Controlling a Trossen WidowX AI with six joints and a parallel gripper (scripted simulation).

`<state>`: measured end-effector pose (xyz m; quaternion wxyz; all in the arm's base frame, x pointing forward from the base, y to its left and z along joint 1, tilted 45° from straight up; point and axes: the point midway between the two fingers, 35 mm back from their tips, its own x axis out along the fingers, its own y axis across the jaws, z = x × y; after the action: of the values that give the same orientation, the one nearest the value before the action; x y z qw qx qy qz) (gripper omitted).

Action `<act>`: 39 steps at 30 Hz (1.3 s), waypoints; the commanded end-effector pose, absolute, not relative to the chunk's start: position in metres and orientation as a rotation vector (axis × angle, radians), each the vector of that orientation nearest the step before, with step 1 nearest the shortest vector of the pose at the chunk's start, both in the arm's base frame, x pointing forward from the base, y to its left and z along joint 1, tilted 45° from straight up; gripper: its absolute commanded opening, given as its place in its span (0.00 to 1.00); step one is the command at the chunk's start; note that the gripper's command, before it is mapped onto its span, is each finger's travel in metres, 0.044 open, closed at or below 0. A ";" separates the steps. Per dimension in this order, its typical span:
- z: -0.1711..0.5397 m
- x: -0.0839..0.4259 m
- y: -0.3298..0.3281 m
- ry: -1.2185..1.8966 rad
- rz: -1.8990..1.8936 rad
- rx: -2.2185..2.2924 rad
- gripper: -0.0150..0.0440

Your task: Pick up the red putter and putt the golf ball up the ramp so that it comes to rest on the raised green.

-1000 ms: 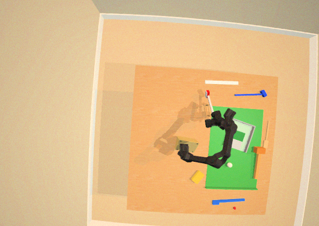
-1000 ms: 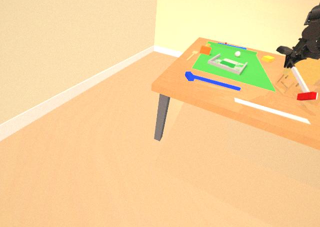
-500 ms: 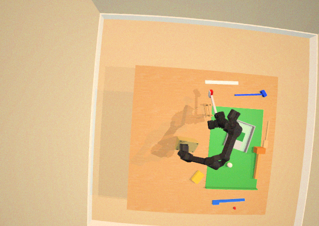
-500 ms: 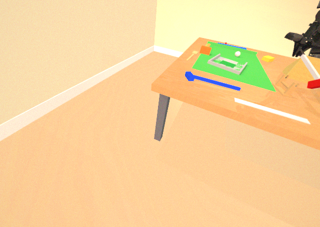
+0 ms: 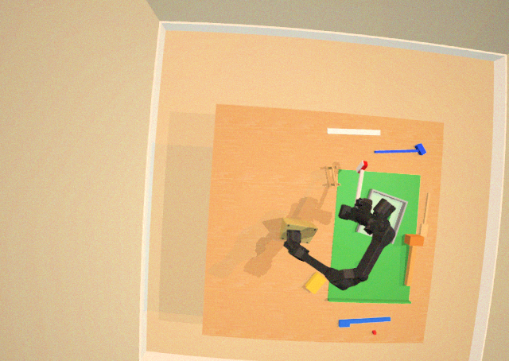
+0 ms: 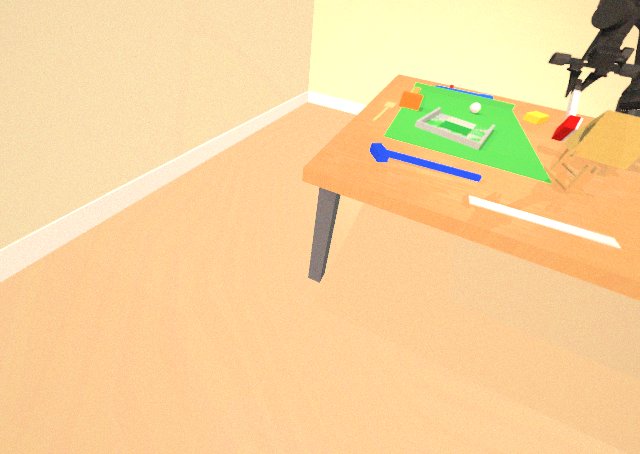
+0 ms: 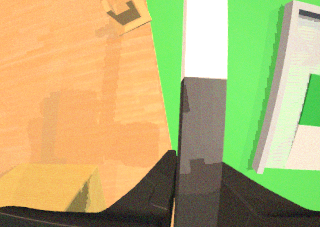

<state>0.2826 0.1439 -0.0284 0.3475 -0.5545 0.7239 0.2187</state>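
Observation:
The red putter has a red head (image 5: pixel 364 164) (image 6: pixel 565 129), a white shaft (image 5: pixel 359 184) (image 6: pixel 573 103) (image 7: pixel 206 32) and a dark grip (image 7: pixel 202 117). My gripper (image 5: pixel 362 204) (image 6: pixel 576 85) (image 7: pixel 186 158) is shut on the dark grip and holds the putter above the table, with the head hanging low. The white golf ball (image 6: pixel 475 107) rests on the green mat (image 5: pixel 370 291) (image 6: pixel 516 154); my arm hides it in the top view. The grey-walled platform (image 5: pixel 388 196) (image 7: pixel 276 82) has a darker green patch (image 6: pixel 454 128) and stands on the mat, to the right of the grip in the wrist view.
A wooden stand (image 5: pixel 331 183) is beside the mat. A tan box (image 5: pixel 289 223) (image 6: pixel 612 141) stands near the arm's base. A yellow block (image 5: pixel 316 282) (image 6: pixel 536 117), an orange block (image 5: pixel 413 239) (image 6: pixel 411 101), a blue mallet (image 5: pixel 396 151) (image 6: pixel 434 166) and a white strip (image 5: pixel 353 131) (image 6: pixel 542 220) surround the mat.

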 end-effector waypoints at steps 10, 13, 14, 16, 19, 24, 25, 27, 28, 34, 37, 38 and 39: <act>0.027 0.295 0.090 1.839 0.199 -1.172 0.25; 0.040 0.296 0.075 1.824 0.111 -1.107 0.25; 0.044 0.296 0.070 1.818 0.082 -1.086 0.25; 0.052 0.296 0.060 1.806 0.024 -1.043 0.25; 0.064 0.295 0.045 1.786 -0.063 -0.978 0.25; 0.083 0.290 0.021 1.748 -0.207 -0.870 0.25; 0.087 0.289 0.016 1.739 -0.235 -0.848 0.25; 0.094 0.286 0.006 1.721 -0.292 -0.804 0.25; 0.097 0.284 0.001 1.712 -0.321 -0.783 0.25; 0.117 0.271 -0.027 1.650 -0.489 -0.652 0.25; 0.127 0.264 -0.040 1.614 -0.572 -0.588 0.25; 0.130 0.261 -0.044 1.602 -0.599 -0.566 0.25; 0.133 0.258 -0.049 1.589 -0.627 -0.545 0.25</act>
<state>0.2645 -0.0390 0.1236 0.6128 -0.2579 0.7069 -0.2414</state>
